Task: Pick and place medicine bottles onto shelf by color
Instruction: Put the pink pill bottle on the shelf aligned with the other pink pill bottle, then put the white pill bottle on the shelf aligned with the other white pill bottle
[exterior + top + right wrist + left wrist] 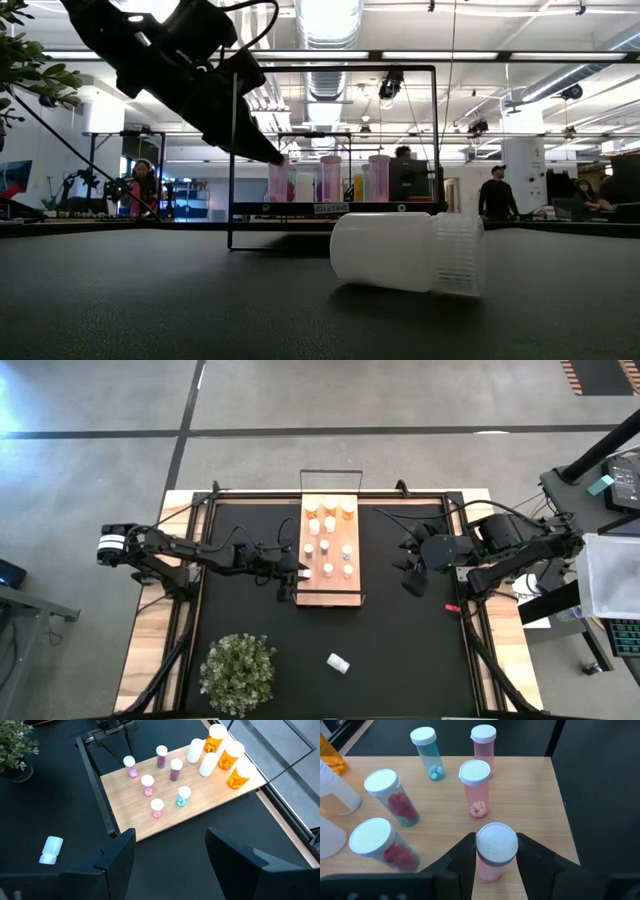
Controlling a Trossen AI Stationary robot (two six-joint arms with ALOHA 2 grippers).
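no words or labels can be read on anything here.

the shelf (331, 592) is a long flat board of light wood with a thin black metal frame, held up above a black mat (400, 640). small round plastic bottles stand on it, all with ridged white caps. three orange bottles (227, 757) stand at the far end, with plain white bottles (206, 762) next to them. nearer are see-through pink ones with little pink pills inside (476, 787), a blue-green one (428, 752), and clear ones full of dark red pills (390, 797).

the left gripper (495, 857) is over the near left corner of the shelf. its two dark fingers are squeezed close on a pink bottle (492, 855) that stands up straight on the wood.

the right gripper (170, 852) hangs over the mat to the right of the shelf. its fingers are apart with nothing between them.

one white bottle (339, 662) lies on its side on the mat, well apart from the shelf. a bushy green plant (238, 670) sits at the near left.
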